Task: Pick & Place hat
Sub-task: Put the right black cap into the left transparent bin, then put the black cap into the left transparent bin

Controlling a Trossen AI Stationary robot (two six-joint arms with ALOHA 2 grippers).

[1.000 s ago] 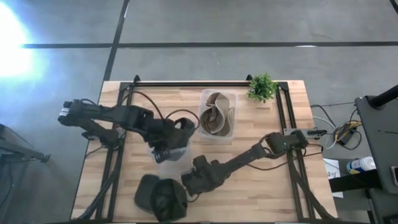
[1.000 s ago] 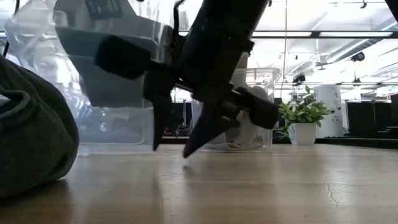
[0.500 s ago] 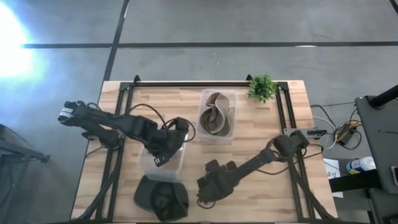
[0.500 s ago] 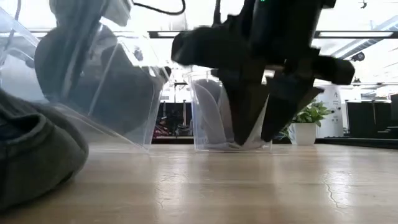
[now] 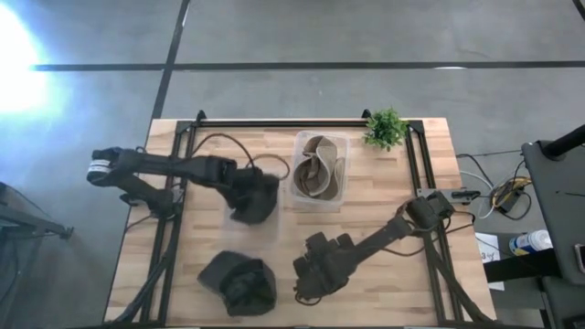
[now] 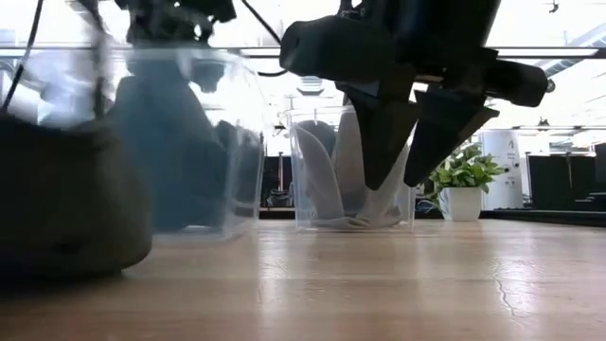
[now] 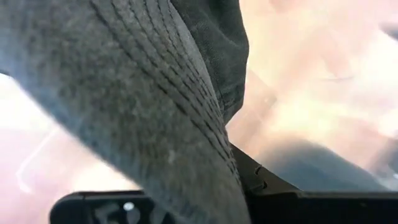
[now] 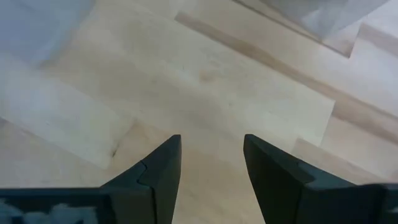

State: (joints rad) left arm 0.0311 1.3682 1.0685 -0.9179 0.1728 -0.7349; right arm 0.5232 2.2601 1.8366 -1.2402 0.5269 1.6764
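gripping a dark hat (image 7: 155, 112) inside the clear bin (image 5: 239, 222), left gripper (image 5: 251, 203), right gripper (image 8: 210, 162) spread, empty

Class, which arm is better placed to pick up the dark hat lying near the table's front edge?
Right. The right gripper hangs open over bare wood beside the dark crumpled fabric hat; the left gripper is down inside the clear plastic bin.

Small potted plant (image 5: 385, 128) at the wooden table's (image 5: 384, 183) far right corner.
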